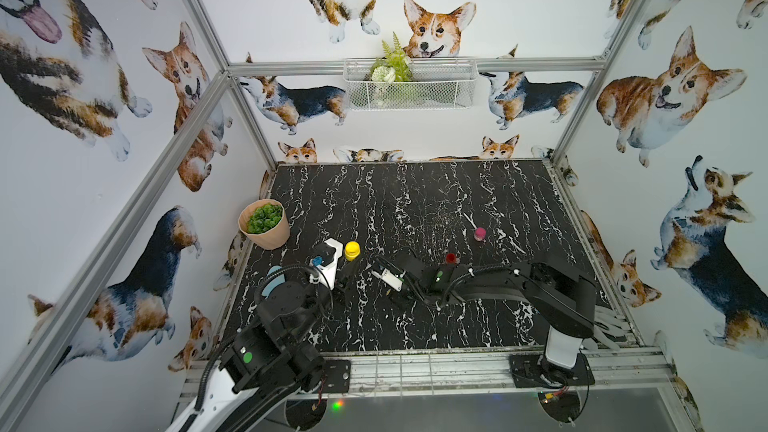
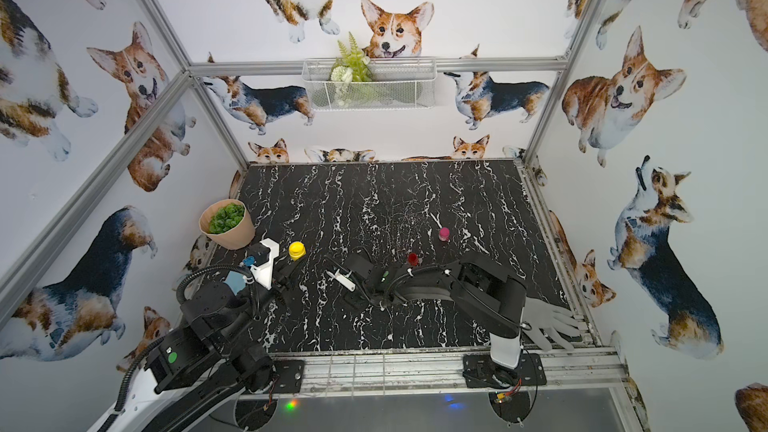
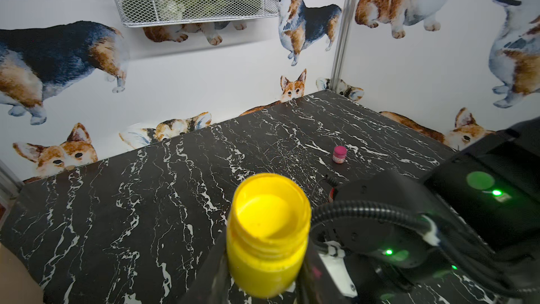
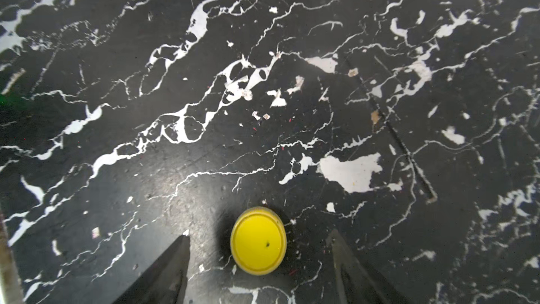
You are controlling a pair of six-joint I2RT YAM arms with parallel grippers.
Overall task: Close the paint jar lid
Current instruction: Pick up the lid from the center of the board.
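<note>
**Jar gripped, lid flat on the marble**

Here's the left gripper [image 3: 260,276], clamped tight on the yellow jar [image 3: 267,235], its mouth bare, over the table's left side near the pot [image 1: 266,228] of greenery. The right gripper [image 4: 259,234] hangs with jaws wide, holding nothing. The lid [image 4: 258,241] lies flat on the table between its fingers, touching neither.

The table [image 1: 415,201] is black marble with white veins, scuffed and chipped under the right wrist. A pink jar [image 1: 479,233] and a red jar [image 1: 451,258] stand further right, apart from each other. Corgi wallpaper [image 1: 436,27] covers the walls inside an aluminium frame [image 1: 291,68]. A wire basket [image 1: 440,91] holding a fern hangs on the back rail.
</note>
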